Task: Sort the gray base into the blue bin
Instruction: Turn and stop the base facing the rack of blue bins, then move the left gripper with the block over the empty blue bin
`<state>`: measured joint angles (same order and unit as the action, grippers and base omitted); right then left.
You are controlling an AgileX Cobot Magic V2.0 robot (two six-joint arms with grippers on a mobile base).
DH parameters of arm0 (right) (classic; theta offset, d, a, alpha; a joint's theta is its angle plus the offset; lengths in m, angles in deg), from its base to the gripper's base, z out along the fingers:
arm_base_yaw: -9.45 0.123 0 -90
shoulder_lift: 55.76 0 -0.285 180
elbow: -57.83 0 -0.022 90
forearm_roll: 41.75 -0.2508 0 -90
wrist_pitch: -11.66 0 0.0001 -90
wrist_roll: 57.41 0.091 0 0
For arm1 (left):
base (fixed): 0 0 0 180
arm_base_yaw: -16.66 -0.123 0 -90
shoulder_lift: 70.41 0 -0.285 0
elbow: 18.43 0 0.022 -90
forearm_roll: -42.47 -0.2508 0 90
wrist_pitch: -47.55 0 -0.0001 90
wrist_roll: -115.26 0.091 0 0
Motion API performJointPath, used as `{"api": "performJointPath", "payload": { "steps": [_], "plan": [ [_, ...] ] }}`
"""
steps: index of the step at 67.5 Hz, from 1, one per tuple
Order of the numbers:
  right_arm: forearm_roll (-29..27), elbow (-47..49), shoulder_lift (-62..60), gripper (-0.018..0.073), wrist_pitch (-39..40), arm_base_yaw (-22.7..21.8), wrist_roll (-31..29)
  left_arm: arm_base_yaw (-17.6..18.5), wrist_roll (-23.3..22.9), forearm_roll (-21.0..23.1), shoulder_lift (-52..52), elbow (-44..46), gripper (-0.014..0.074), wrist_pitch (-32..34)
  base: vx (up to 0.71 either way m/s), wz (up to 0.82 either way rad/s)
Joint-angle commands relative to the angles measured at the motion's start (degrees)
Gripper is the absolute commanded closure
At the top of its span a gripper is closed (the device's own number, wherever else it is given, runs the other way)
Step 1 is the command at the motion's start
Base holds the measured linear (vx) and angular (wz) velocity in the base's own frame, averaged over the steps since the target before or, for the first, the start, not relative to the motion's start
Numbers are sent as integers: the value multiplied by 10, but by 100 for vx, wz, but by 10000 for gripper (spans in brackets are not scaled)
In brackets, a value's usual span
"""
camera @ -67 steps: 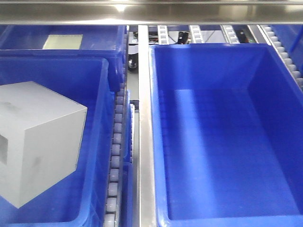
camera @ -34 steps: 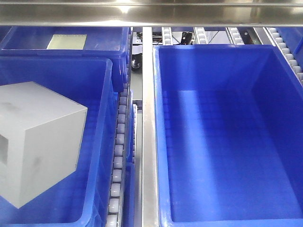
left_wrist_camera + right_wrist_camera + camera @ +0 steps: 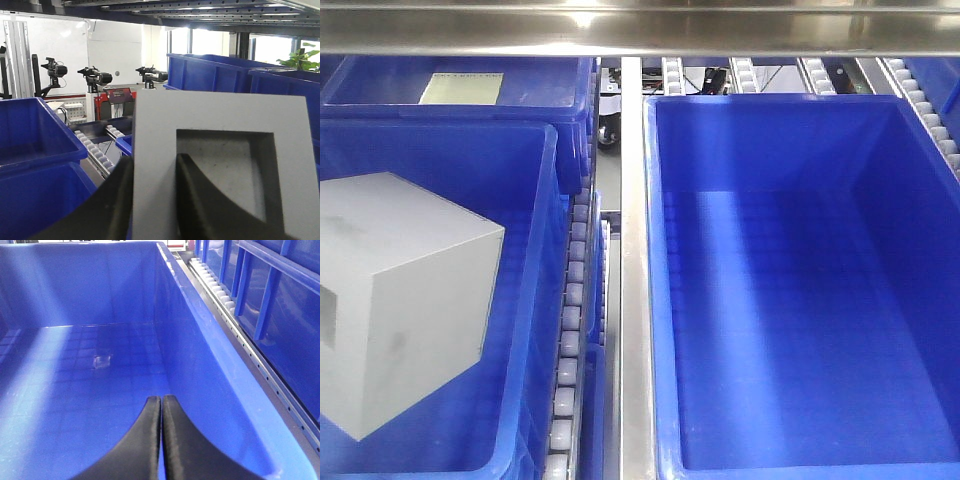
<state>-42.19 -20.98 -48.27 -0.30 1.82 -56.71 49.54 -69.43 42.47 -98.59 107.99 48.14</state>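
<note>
Left gripper [image 3: 154,167] clamped on the gray base [image 3: 410,290], one finger inside its recess, one outside (a wall pinch). Base hangs over the left blue bin [image 3: 440,128]. Right gripper [image 3: 161,401] pressed together, empty.

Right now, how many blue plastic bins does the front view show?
At least 4: left bin, partly covered by the matte gray block; rear-left bin; right bin; one partly in view at the upper right edge. More may be hidden.
</note>
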Motion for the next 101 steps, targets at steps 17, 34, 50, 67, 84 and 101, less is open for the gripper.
{"api": "performJointPath", "payload": {
  "steps": [17,34,50,67,84,101],
  "plan": [
    [4,-1,10,564,35,-4,-7,1,-7,6,-4,16,593,64,0,0],
    [4,-1,10,564,35,-4,-7,1,-8,6,-19,17,593,68,0,0],
    [4,-1,10,564,35,-4,-7,18,-49,4,-134,19,593,142,0,0],
    [4,-1,10,564,35,-4,-7,132,-68,-76,-323,94,593,233,0,0],
    [4,-1,10,564,35,-4,-7,195,-76,-74,-548,263,593,227,0,0],
    [4,-1,10,564,35,-4,-7,207,-139,-74,-723,432,593,111,0,0]
  ]
}}
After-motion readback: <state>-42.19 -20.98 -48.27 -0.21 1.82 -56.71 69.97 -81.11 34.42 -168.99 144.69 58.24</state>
